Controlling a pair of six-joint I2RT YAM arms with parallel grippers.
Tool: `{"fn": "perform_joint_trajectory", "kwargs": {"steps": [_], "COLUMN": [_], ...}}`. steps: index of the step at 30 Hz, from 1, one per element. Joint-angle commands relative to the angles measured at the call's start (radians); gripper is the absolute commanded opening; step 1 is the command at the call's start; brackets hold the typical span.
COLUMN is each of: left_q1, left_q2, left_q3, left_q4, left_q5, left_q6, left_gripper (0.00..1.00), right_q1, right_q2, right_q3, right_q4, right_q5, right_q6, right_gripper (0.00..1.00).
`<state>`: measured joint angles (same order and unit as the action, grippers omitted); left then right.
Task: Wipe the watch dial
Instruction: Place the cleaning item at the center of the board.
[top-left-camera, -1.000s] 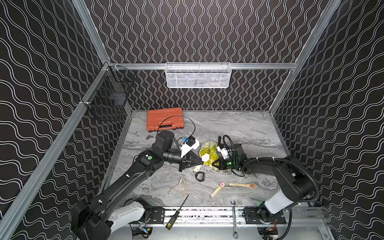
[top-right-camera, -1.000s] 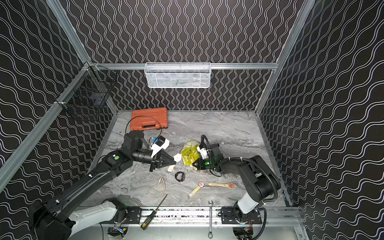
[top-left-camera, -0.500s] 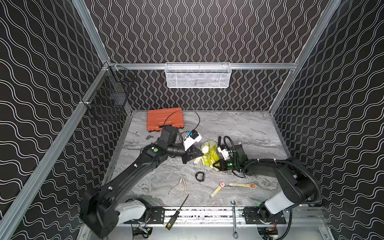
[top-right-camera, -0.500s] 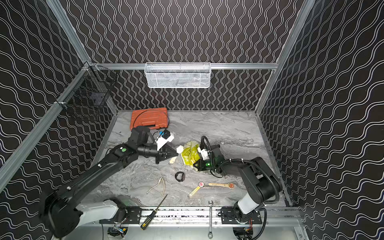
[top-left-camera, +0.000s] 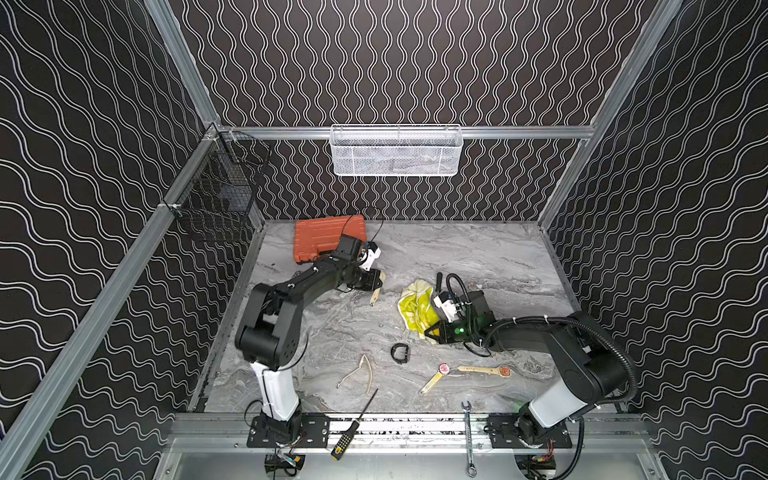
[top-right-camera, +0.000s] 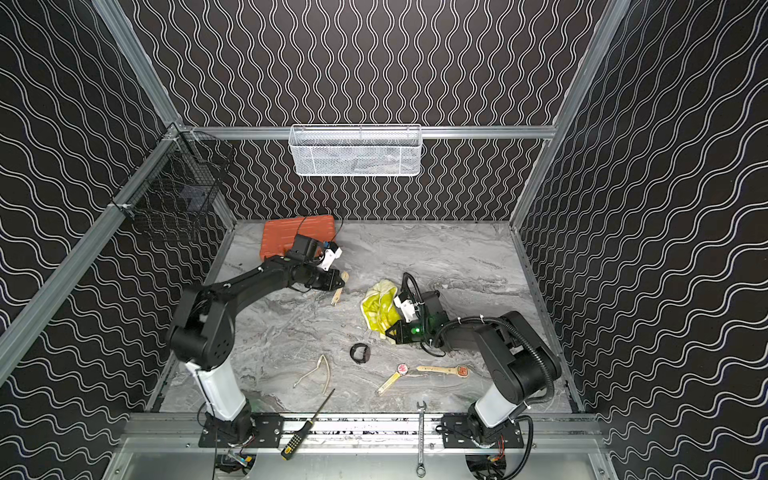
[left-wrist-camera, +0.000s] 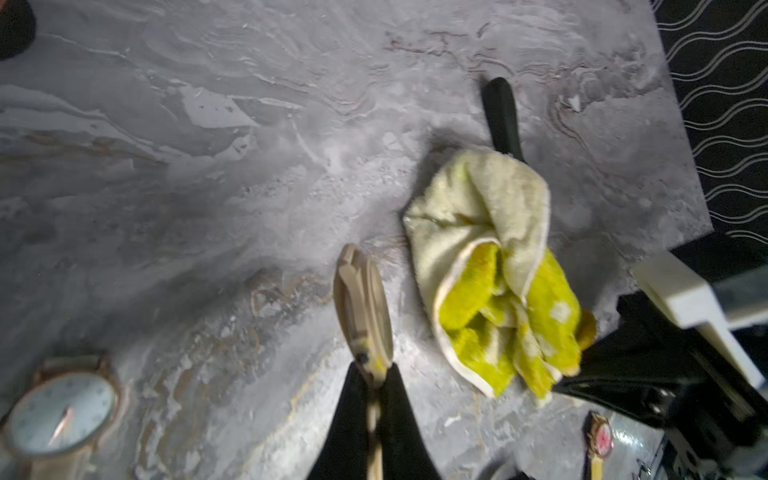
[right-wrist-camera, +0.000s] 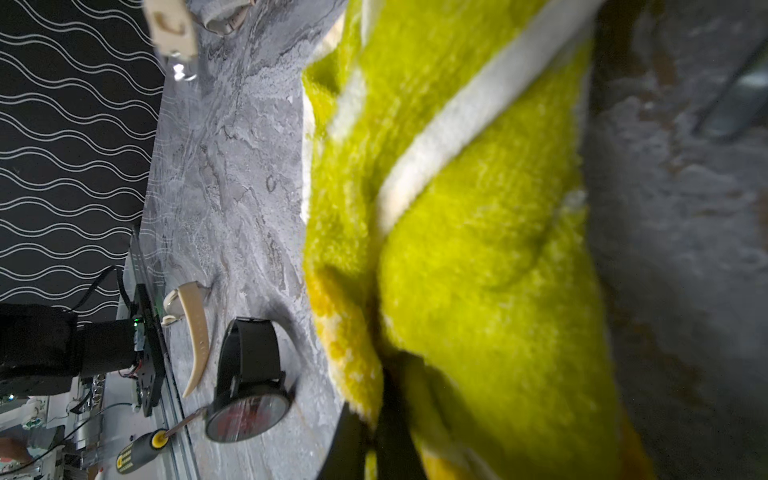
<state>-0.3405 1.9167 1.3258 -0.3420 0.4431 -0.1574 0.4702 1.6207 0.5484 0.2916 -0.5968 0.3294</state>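
The left gripper, clamped on the strap of a tan watch, had swung away from the middle of the table toward the orange case at the back, the watch hanging from it low over the marble, its dial visible. The right gripper had not moved and was pinching the yellow cloth, now well apart from the watch. With cloth and dial separated, the wiping looked finished and the watch ready to be set down
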Motion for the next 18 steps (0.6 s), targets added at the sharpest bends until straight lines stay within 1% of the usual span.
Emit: {"fn": "perform_joint_trajectory", "kwargs": {"steps": [1,4,6,11,14,15,17,18], "left_q1": [0.022,0.039,0.043,0.054,0.071,0.075,0.077,0.077], "left_q2": [0.086,0.157,0.185,0.222,0.236,0.236,0.236,0.236], "left_q3": [0.072,0.136,0.166,0.194,0.201,0.201,0.202,0.205], "left_q4": [-0.029,-0.08,-0.125,-0.219,-0.244,-0.242,-0.236,-0.235], "left_q5": [0.024,0.022,-0.003,-0.066,-0.108,-0.121,-0.142,-0.144], "left_q6": [-0.024,-0.017,0.002,0.062,0.07,0.066,0.06,0.062], "left_gripper": [0.0,0.0,0.0,0.0,0.0,0.03,0.15,0.19], "right_q1": [0.002,0.002,0.002,0.002,0.002,0.002,0.001,0.002], "right_q2": [0.0,-0.012,-0.016,-0.031,-0.035,-0.036,-0.037,-0.038], "right_q3": [0.004,-0.014,-0.016,-0.032,-0.04,-0.043,-0.045,-0.045], "right_q4": [-0.025,-0.029,-0.041,-0.041,-0.04,-0.036,-0.033,-0.033], "right_q5": [-0.021,-0.003,0.006,0.02,0.031,0.031,0.036,0.04], "right_q6": [-0.01,-0.019,-0.03,-0.037,-0.041,-0.04,-0.038,-0.038], "right_gripper": [0.01,0.01,0.01,0.01,0.02,0.02,0.02,0.02]}}
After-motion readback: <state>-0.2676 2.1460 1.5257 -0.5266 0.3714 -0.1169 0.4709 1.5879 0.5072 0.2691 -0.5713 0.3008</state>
